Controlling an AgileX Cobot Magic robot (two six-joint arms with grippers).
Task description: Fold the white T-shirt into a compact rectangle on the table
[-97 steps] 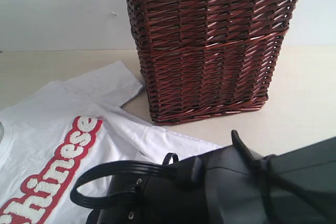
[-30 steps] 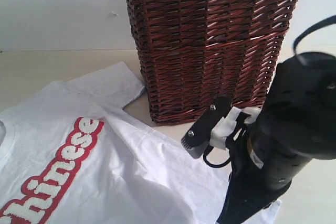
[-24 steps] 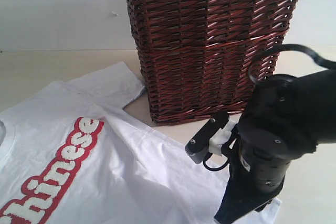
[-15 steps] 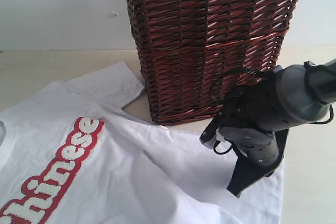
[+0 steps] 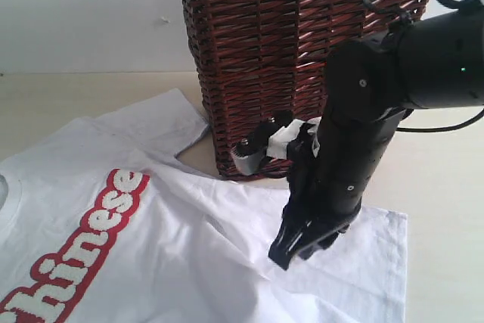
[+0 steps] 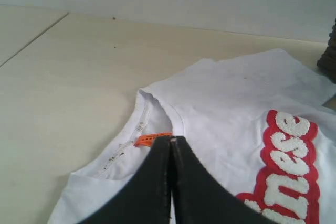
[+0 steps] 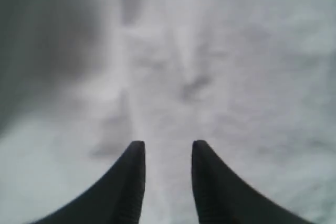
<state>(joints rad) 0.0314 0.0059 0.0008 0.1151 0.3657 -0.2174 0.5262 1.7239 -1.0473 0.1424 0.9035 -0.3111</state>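
**Exterior view** — white T-shirt (image 5: 151, 247) spread face-up on the table (image 5: 446, 187), one sleeve just beside the wicker basket (image 5: 302, 58). Right gripper (image 5: 299, 243) sits low over plain cloth towards the hem, with its arm in front of the basket.

**Left wrist view** — left gripper (image 6: 170, 140) clenched on nothing, tips over the collar by the orange tag (image 6: 152, 139).

**Right wrist view** — right gripper's jaws parted and empty, wrinkled white fabric close beneath.

**Step, as judged:** taking hold near the hem for a fold. It is best done by pinching at the edge, not mid-panel, catching both layers and lifting evenly.

**Change:** a second earlier the right arm sat lower and further right, at the hem corner — that corner now lies uncovered and flat.
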